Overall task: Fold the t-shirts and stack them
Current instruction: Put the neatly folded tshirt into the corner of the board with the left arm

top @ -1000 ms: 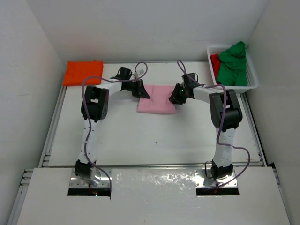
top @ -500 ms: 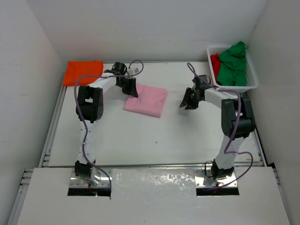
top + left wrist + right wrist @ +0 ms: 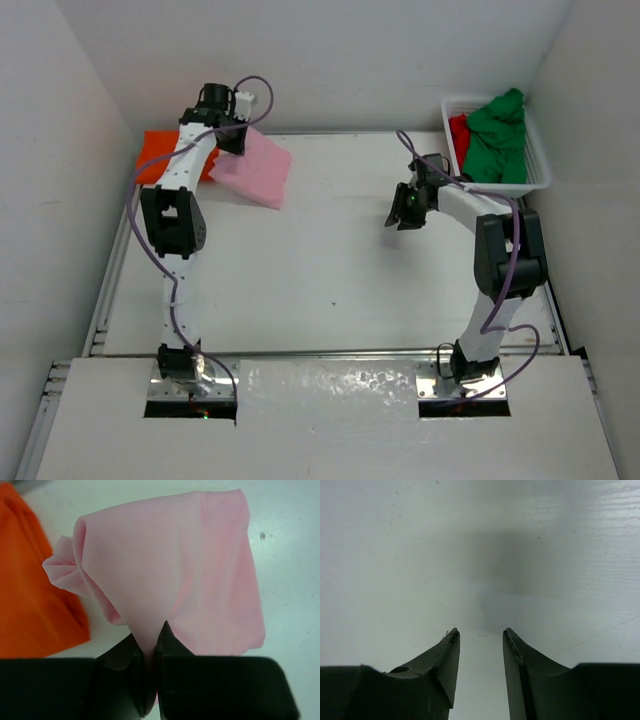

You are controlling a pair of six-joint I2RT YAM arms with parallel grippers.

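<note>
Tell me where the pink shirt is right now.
Top view, far left: the pink shirt is pinched in the left gripper, right beside the folded orange shirt.

soft matt cloth set against hard plastic and a smooth white bench

the light pink folded cloth t-shirt (image 3: 190, 580) shows a fine dimpled knit, matt and soft, creased where it bunches; the bright orange cloth t-shirt (image 3: 30, 600) looks like the same matt fabric. the black left pincer (image 3: 150, 642) and black right pincer (image 3: 480, 632) look like hard matt plastic with smooth faces, the right one scuffed along its inner edges. the white bench (image 3: 545, 540) is smooth with a dull sheen and faint fine scratches. the white mesh basket (image 3: 510, 187) looks like plastic; the green cloth t-shirt (image 3: 497, 135) and red cloth t-shirt (image 3: 458, 130) are matt.
</note>
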